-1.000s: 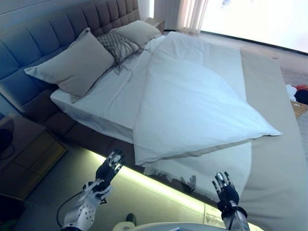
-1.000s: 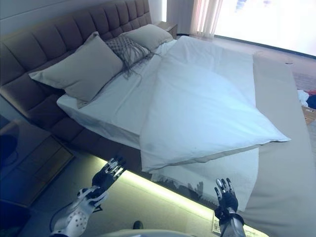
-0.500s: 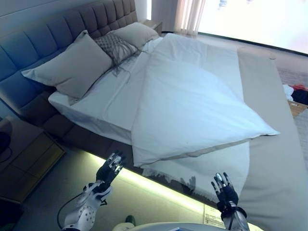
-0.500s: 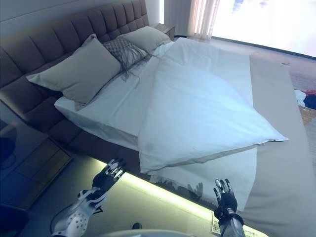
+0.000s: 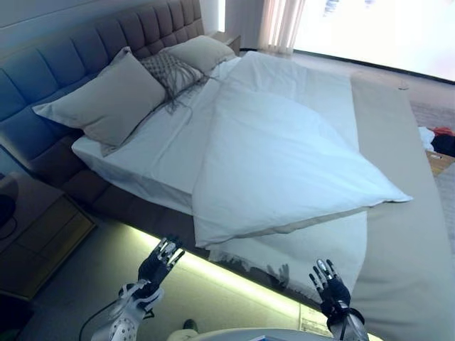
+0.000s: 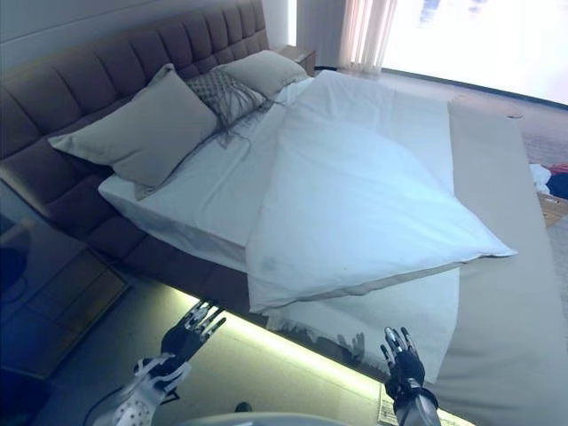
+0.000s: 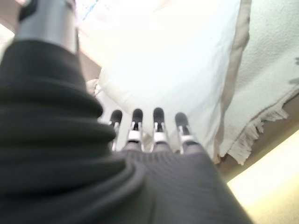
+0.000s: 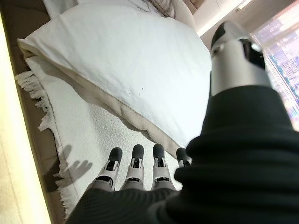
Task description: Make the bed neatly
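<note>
The bed lies ahead with a white duvet spread askew across it, its near corner hanging over the side. A white fringed blanket lies under the duvet's near edge. Two beige pillows and a patterned cushion rest against the padded headboard. My left hand is open and empty, held low in front of the bed's near side. My right hand is open and empty, just before the fringed blanket edge. Both wrist views show straight fingers pointing at the duvet.
A wooden nightstand stands at the left by the headboard. A lit strip runs under the bed's near side. A beige bedspread covers the bed's right part. Clothes lie on the floor at far right. Curtains hang at the back.
Both hands have sunk lower in the eye views, a little further from the bed's edge. The view has shifted slightly. The bedding has not moved.
</note>
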Controlling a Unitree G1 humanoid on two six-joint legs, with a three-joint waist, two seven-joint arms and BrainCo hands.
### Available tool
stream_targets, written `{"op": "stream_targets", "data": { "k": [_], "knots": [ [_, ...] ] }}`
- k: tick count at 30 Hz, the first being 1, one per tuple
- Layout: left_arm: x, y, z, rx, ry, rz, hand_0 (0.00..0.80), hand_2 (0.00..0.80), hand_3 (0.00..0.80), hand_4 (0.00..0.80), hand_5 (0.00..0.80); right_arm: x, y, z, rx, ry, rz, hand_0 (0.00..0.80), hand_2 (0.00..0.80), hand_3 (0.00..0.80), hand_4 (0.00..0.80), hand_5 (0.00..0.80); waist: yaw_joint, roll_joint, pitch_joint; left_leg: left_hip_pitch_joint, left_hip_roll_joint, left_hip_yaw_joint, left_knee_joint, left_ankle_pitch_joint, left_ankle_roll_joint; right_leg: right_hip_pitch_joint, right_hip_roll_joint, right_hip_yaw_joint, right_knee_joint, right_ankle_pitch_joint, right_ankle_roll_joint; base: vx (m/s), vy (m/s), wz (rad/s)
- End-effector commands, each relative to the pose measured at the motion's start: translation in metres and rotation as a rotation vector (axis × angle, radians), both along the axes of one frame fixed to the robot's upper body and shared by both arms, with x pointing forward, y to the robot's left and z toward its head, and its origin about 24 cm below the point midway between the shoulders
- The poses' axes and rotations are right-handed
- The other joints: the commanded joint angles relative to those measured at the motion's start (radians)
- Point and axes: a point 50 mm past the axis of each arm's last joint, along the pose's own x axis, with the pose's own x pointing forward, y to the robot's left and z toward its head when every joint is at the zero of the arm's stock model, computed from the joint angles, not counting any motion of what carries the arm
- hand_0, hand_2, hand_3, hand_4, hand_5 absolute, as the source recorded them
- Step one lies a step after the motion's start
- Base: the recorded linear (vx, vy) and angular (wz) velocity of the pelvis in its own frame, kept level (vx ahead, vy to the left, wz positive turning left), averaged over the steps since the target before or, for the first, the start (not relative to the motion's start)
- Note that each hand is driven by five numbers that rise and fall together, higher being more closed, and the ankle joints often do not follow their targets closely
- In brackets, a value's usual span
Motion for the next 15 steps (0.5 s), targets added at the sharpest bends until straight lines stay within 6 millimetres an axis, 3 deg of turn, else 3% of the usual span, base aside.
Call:
{"op": "stream_targets", "data": {
  "k": [1, 4, 6, 9, 11, 15],
  "knots": [
    [0.022, -0.003, 0.022, -0.061, -0.15, 0.012, 0.0, 0.0, 0.0, 0.0, 0.0, 0.028, -0.006, 0.025, -0.007, -0.136, 0.024, 0.0, 0.0, 0.0, 0.0, 0.0, 0.044, -0.016, 0.021, -0.038, 0.052, -0.076, 0.201, -0.109, -0.038, -0.105, 0.029, 0.005, -0.014, 0.142, -0.003, -0.016, -0.07, -0.01],
    [0.019, -0.003, 0.02, -0.074, -0.142, 0.02, 0.0, 0.0, 0.0, 0.0, 0.0, 0.031, -0.006, 0.027, -0.006, -0.138, 0.038, 0.0, 0.0, 0.0, 0.0, 0.0, 0.053, -0.011, 0.026, -0.065, 0.04, -0.109, 0.26, -0.086, -0.04, -0.104, 0.035, 0.009, -0.014, 0.142, -0.013, 0.008, 0.004, -0.04],
    [0.017, -0.004, 0.019, -0.073, -0.139, 0.025, 0.0, 0.0, 0.0, 0.0, 0.0, 0.035, -0.004, 0.027, -0.003, -0.151, 0.047, 0.0, 0.0, 0.0, 0.0, 0.0, 0.058, -0.002, 0.026, -0.057, 0.018, -0.118, 0.227, -0.096, -0.026, -0.104, 0.032, 0.015, -0.012, 0.142, -0.012, 0.044, 0.103, 0.01],
    [0.019, -0.004, 0.02, -0.071, -0.14, 0.026, 0.0, 0.0, 0.0, 0.0, 0.0, 0.034, -0.002, 0.026, 0.001, -0.156, 0.035, 0.0, 0.0, 0.0, 0.0, 0.0, 0.047, 0.012, 0.014, -0.029, -0.018, -0.083, 0.132, -0.109, -0.007, -0.106, 0.018, 0.008, -0.008, 0.138, -0.002, 0.071, 0.161, -0.08],
    [0.025, -0.006, 0.023, -0.068, -0.148, 0.001, 0.0, 0.0, 0.0, 0.0, 0.0, 0.028, -0.004, 0.024, -0.001, -0.155, 0.003, 0.0, 0.0, 0.0, 0.0, 0.0, 0.031, 0.023, 0.012, -0.019, -0.035, -0.04, 0.078, -0.09, 0.0, -0.108, 0.001, -0.025, 0.002, 0.138, 0.009, 0.079, 0.233, 0.07],
    [0.032, -0.007, 0.024, -0.027, -0.148, 0.008, 0.0, 0.0, 0.0, 0.0, 0.0, 0.026, -0.001, 0.017, 0.044, -0.139, -0.04, 0.0, 0.0, 0.0, 0.0, 0.0, 0.008, 0.026, 0.014, 0.008, -0.065, -0.03, 0.052, -0.092, 0.027, -0.13, -0.04, -0.019, 0.056, 0.132, 0.032, 0.119, 0.221, 0.22]
  ]
}}
